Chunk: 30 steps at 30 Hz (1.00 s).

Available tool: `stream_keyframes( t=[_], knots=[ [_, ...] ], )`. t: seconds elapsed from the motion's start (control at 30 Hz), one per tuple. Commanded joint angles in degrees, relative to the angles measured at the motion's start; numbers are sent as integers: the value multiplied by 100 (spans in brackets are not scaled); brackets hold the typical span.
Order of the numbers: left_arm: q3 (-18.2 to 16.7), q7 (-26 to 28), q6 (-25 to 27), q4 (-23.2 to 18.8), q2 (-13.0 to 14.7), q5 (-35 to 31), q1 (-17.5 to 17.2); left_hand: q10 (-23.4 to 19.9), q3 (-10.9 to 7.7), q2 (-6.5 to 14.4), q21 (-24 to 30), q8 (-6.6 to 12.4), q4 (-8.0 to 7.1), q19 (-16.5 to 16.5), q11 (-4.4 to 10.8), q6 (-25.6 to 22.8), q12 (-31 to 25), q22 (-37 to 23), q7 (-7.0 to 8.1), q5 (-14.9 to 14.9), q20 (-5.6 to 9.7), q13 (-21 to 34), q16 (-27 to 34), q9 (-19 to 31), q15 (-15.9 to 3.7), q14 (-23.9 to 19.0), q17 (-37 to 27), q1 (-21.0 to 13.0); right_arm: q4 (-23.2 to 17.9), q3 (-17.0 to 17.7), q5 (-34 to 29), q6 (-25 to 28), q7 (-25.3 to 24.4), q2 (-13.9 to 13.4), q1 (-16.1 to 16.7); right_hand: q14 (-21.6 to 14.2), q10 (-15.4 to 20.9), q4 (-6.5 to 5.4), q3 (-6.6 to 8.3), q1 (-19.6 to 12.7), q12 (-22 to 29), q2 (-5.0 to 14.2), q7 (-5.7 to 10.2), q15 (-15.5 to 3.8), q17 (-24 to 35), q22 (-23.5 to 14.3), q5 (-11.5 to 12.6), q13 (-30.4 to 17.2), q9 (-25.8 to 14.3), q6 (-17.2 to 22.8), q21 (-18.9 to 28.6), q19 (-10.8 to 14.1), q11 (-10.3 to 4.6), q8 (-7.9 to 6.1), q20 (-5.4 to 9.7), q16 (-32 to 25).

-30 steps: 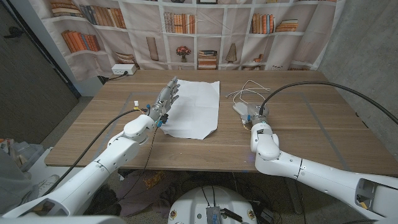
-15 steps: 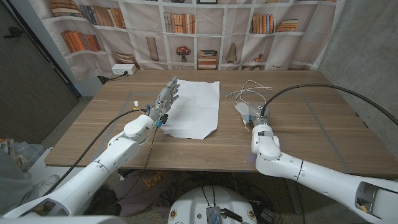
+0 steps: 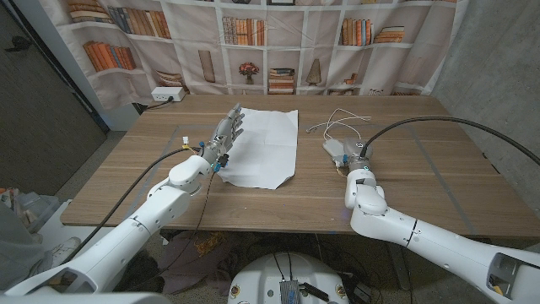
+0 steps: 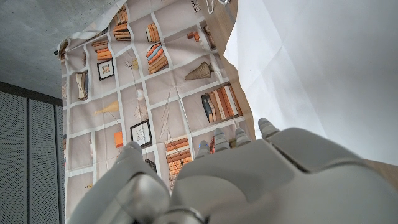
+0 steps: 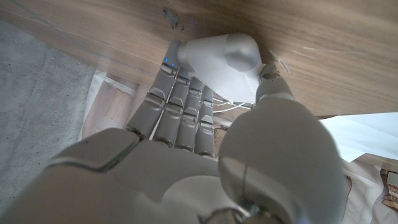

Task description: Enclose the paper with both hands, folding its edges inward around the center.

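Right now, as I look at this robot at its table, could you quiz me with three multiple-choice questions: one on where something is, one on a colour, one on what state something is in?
1. Where is the left hand?
A. At the paper's left edge
B. On the wall socket
C. Hanging below the table

2. What colour is the paper?
A. Blue
B. White
C. Black

3. What state is the paper in?
A. Crumpled into a ball
B. Torn into two pieces
C. Spread open on the table

Answers:
1. A: the head view shows its fingers reaching along the sheet's left edge.
2. B: the sheet reads white against the brown wood.
3. C: it lies spread out with only faint creases, while the right hand grips a white adapter well to its right, near some thin white cables.
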<state>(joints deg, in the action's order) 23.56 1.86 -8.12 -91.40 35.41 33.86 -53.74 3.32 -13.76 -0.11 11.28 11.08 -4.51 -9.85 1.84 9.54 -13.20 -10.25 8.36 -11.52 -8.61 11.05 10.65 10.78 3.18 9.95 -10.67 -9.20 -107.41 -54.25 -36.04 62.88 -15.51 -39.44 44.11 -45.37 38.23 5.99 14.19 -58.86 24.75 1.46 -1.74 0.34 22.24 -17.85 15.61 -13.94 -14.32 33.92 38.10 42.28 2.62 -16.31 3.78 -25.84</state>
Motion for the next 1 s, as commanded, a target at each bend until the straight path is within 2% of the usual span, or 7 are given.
stream_keyframes(
  t=[0.03, 0.4, 1.0],
  knots=[
    [69, -153, -130, 106, -25, -62, 71, 24, 33, 27, 18, 20, -12, -68, -6, 31, 33, -28, 12, -23, 2, 15, 32, 10, -20, 461, -18, 17, -375, 335, 291, -253, -296, -133, 122, -588, 615, 313, 782, -866, -35, 912, 226, -1407, 145, -22, 116, -18, -13, 345, 75, 78, -584, -48, 642, -3],
    [54, -44, -83, -28, -21, -64, -6, 25, 45, 22, 12, 26, -15, -87, -9, 17, 37, -28, 5, -21, 0, 16, 30, 10, -10, 469, -19, 24, -547, 548, 448, -516, -366, -173, 181, -654, 696, 279, 835, -902, -51, 925, 222, -1404, 155, -53, 165, 5, -13, 372, 194, 81, -584, -38, 633, 10],
    [3, 176, -48, -267, 10, -87, -198, 15, 66, 17, 2, 23, -22, -132, -9, 23, 40, -29, -1, -20, 12, 16, 28, 9, -13, 486, -20, 36, -271, 516, 443, -1074, -268, 10, -128, -694, 751, 270, 883, -928, -76, 889, 205, -1405, 155, -70, 231, 16, -11, 391, 318, 76, -573, -19, 641, 49]
  ],
)
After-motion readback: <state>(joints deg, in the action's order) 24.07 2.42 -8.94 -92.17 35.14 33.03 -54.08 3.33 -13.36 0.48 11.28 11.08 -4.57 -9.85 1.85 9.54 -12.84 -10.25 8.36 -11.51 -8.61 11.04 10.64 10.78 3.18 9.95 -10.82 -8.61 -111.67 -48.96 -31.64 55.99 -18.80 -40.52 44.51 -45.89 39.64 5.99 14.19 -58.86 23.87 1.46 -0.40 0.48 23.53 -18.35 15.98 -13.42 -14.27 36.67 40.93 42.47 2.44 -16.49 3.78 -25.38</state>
